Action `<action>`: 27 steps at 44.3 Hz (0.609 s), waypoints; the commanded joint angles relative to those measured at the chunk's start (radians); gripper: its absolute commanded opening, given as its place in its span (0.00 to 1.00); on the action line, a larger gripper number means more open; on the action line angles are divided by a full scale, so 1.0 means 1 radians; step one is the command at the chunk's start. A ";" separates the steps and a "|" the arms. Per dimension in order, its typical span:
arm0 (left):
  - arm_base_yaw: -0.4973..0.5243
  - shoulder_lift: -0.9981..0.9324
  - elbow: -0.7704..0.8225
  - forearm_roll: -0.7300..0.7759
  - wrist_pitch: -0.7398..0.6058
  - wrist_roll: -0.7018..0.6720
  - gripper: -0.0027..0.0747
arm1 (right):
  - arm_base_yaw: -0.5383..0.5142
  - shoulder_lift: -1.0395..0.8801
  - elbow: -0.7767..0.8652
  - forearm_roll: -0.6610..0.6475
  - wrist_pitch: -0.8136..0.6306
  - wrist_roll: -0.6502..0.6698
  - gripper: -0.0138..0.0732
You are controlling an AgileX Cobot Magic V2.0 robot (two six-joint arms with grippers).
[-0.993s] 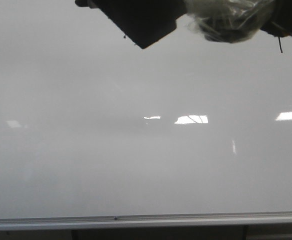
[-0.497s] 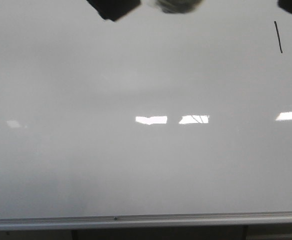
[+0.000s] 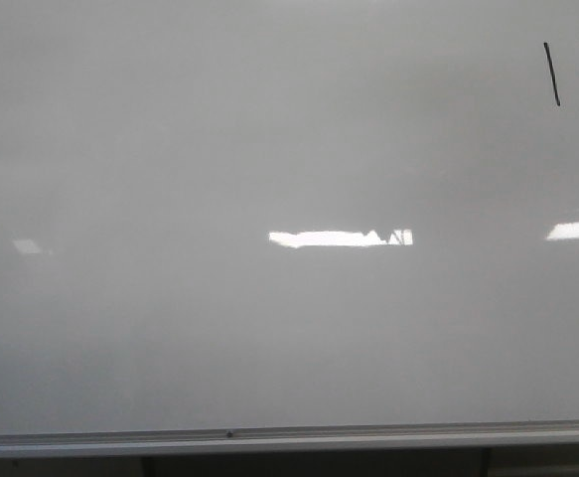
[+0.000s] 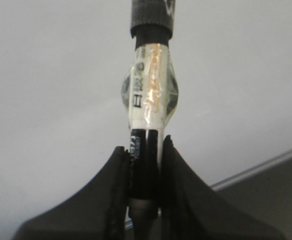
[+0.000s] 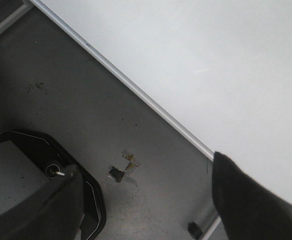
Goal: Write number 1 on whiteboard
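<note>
The whiteboard (image 3: 219,328) fills the front view, glossy pale grey, with a silver rail (image 3: 289,435) along its lower edge. The number 1 (image 3: 551,74) is a thin, slightly slanted black stroke at the board's upper right. Neither gripper shows in the front view. In the left wrist view my left gripper (image 4: 144,150) is shut on a black-and-white marker (image 4: 148,100) wrapped in clear tape, pointing towards the whiteboard (image 4: 45,90). In the right wrist view my right gripper (image 5: 143,170) is open and empty over the floor, beside the whiteboard's (image 5: 226,65) rail.
Bright light reflections (image 3: 339,238) lie across the board's middle. In the right wrist view a grey floor (image 5: 85,110) with a taped patch (image 5: 121,170), a black-edged base (image 5: 30,175) and a board-stand caster (image 5: 195,230) show.
The dark arm and the taped marker at the top of the front view have moved up and out of sight. The black stroke at the upper right is now fully uncovered.
</note>
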 commanded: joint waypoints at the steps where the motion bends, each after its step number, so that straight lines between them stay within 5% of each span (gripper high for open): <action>1: 0.092 -0.027 0.038 0.079 -0.137 -0.116 0.01 | -0.007 -0.015 -0.021 0.006 -0.061 0.001 0.80; 15: 0.391 0.092 0.106 -0.026 -0.454 -0.144 0.01 | -0.007 -0.015 -0.008 0.007 -0.088 0.001 0.80; 27: 0.500 0.291 0.106 -0.085 -0.657 -0.144 0.01 | -0.007 -0.015 0.043 0.007 -0.117 0.001 0.80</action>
